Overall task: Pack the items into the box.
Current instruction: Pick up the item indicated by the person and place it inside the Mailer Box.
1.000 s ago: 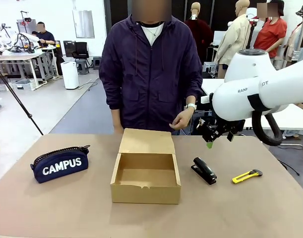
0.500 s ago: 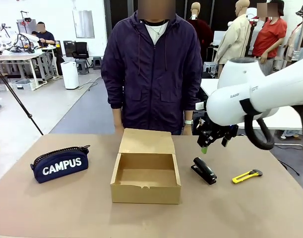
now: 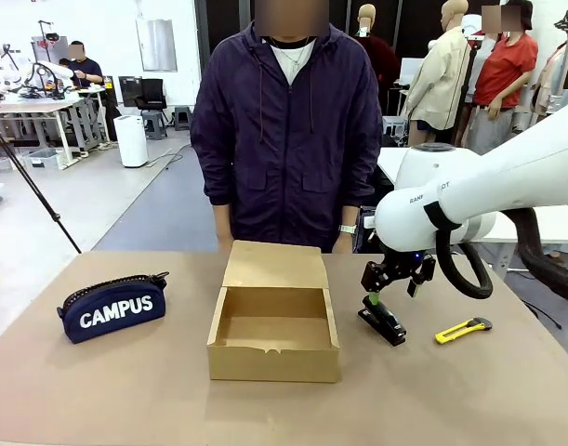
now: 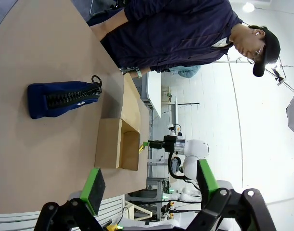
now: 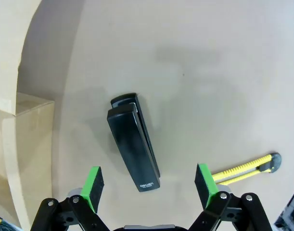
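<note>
The brown cardboard box (image 3: 274, 346) stands open mid-table, its flap lid lying back toward the person. Right of it lies the black stapler (image 3: 383, 320), and farther right the yellow-and-black utility knife (image 3: 463, 329). My right gripper (image 3: 392, 290) hangs open just above the stapler. In the right wrist view the stapler (image 5: 134, 142) lies between and ahead of the fingers of that gripper (image 5: 149, 185), with the knife (image 5: 243, 167) to the right and the box wall (image 5: 12, 125) to the left. The navy "CAMPUS" pouch (image 3: 113, 308) rests at table left. My left gripper (image 4: 149, 185) is open, far from the pouch (image 4: 62, 97) and box (image 4: 120, 149).
A person in a dark jacket (image 3: 285, 130) stands at the far edge behind the box, arms down. Bare tabletop (image 3: 284, 409) stretches in front of the box. A tripod leg (image 3: 33, 190) slants beyond the table's left corner.
My right arm has come down and to the left, bringing the open gripper from above the table to just over the stapler. The person's raised hand has dropped to their side.
</note>
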